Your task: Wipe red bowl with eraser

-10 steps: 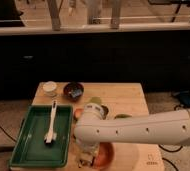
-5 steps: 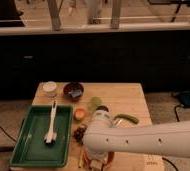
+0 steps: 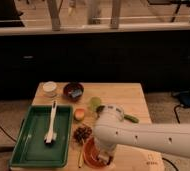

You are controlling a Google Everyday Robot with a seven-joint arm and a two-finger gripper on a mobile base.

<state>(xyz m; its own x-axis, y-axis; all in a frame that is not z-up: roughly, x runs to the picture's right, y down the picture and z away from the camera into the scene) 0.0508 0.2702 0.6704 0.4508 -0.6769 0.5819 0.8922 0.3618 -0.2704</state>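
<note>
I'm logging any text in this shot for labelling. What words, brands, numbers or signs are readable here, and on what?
None can be read.
Table: a small dark mark near its front right corner, too blurred to read.
Arm, red bowl, green tray: no lettering shows.
The tool is down in the red bowl.

One camera looks down from high up, facing the wooden table [image 3: 123, 97] and the dark wall behind it. The gripper [image 3: 104, 156] sits low (near the bottom edge), very close to it.
</note>
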